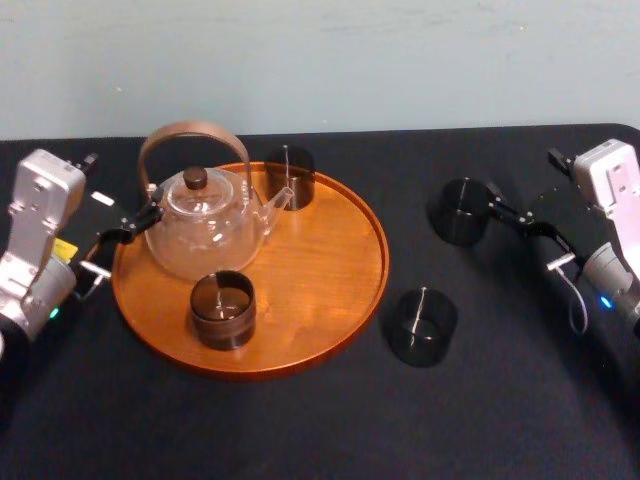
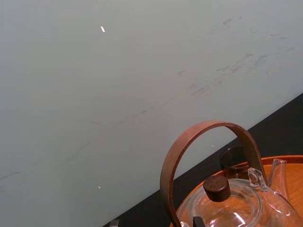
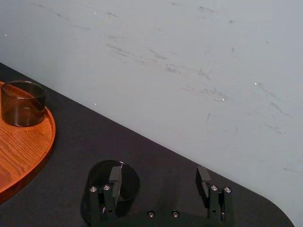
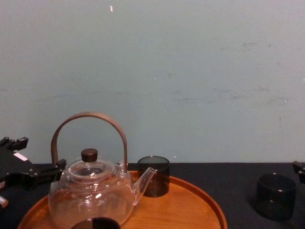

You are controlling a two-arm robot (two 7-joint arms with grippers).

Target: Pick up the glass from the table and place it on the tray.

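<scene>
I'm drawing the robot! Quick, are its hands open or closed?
Left hand: open, empty, beside the teapot.
Right hand: open, empty, at a glass on the table.

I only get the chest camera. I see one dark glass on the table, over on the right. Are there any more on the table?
Observer: Yes, a second glass stands on the table, nearer the robot, just off the tray.
Operator: Is the right pincer open?
Observer: Yes. The right pincer is open, one finger at the far glass, not around it.
Operator: And the left one?
Observer: From above, the left pincer is at the tray's left rim, beside the teapot.
</scene>
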